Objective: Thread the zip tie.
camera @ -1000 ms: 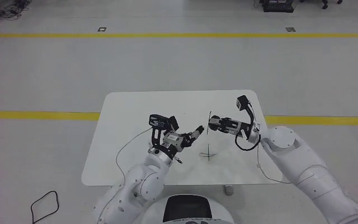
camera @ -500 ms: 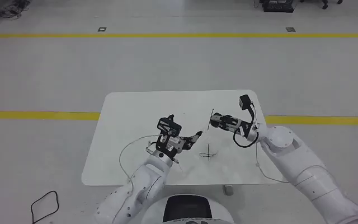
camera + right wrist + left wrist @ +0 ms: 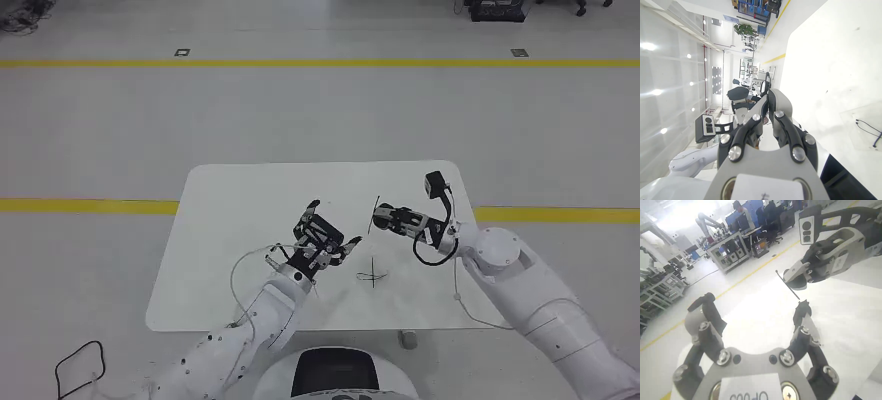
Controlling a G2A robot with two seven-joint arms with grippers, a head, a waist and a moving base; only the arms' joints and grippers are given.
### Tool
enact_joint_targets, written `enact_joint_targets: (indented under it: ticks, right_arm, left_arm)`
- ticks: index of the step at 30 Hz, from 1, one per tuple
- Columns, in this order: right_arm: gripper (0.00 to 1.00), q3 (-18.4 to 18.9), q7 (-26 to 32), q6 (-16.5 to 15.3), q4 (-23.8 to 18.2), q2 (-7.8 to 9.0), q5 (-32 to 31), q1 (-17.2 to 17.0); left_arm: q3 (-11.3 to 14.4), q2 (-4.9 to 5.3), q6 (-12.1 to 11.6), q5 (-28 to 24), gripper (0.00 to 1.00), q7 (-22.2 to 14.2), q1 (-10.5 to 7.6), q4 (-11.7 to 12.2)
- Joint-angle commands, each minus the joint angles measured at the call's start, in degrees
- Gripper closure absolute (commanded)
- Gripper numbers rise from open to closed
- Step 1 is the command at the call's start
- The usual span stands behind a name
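Observation:
A thin black zip tie (image 3: 374, 212) stands nearly upright above the table's middle, pinched in my right gripper (image 3: 381, 217), which is shut on it. In the left wrist view the same zip tie (image 3: 787, 285) sticks out at a slant from the right gripper (image 3: 795, 281). My left gripper (image 3: 753, 306) is open and holds nothing; one of its fingertips (image 3: 803, 306) sits just below the tie's lower end. From above, the left gripper (image 3: 332, 226) sits a short way to the left of the tie. The right gripper (image 3: 768, 98) has its fingers pressed together.
Loose black zip ties (image 3: 372, 272) lie crossed on the white table (image 3: 240, 200) near its front edge, below the two grippers; they also show as zip ties (image 3: 868, 128) on a clear sheet. The table's left and far parts are bare.
My left wrist has turned and shifted towards the held zip tie, and its fingers now stand spread wide. The right gripper and its tie have hardly moved.

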Motion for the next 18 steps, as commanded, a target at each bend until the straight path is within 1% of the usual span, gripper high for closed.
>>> enact_joint_targets:
  ticks: [1,5,7,9,10,12,13,14,16,17,18]
  right_arm:
    - [1.0,0.0,0.0,0.0,0.0,-0.01,0.0,0.0]
    - [1.0,0.0,0.0,0.0,0.0,-0.01,0.0,0.0]
    - [1.0,0.0,-0.9,0.2,-0.4,-0.11,-0.3,-0.3]
    - [1.0,0.1,-1.5,0.4,-1.0,-0.29,-0.3,-0.5]
    - [1.0,0.2,-1.8,0.5,-1.1,-0.37,-0.2,-0.6]
    - [1.0,0.3,-2.3,0.8,-1.6,-0.56,-0.3,-0.6]
    - [1.0,0.3,-2.6,1.0,-1.8,-0.66,-0.3,-0.6]
    - [1.0,0.2,-2.9,1.3,-1.9,-0.8,-0.3,-0.6]
    - [1.0,0.1,-3.7,2.0,-2.0,-1.06,0.0,-0.4]
    - [1.0,0.0,-4.0,2.5,-2.0,-1.25,0.2,-0.3]
    - [1.0,-0.1,-4.2,2.6,-2.0,-1.39,0.3,-0.2]
  left_arm:
    - [0.5,0.21,0.3,0.1,0.0,0.2,-0.33,0.2]
    - [0.5,0.21,0.3,0.1,0.0,0.2,-0.33,0.2]
    - [0.5,0.22,0.2,0.1,0.0,0.2,-0.43,0.4]
    - [1.8,0.83,-0.3,0.1,0.0,1.1,-2.93,2.5]
    - [2.8,1.22,0.1,0.1,0.0,1.5,-4.18,3.2]
    - [6.2,2.4,2.3,0.1,0.0,2.1,-7.63,5.2]
    - [8.2,2.99,3.5,0.1,0.0,2.2,-9.37,5.9]
    - [10.8,3.73,4.8,0.1,0.0,2.2,-11.45,6.6]
    - [13.7,4.74,4.8,0.1,0.0,2.0,-14.43,7.0]
    - [15.6,5.42,4.8,0.1,0.0,2.0,-16.42,7.2]
    - [17.3,5.93,4.8,0.1,0.0,3.0,-17.87,7.2]
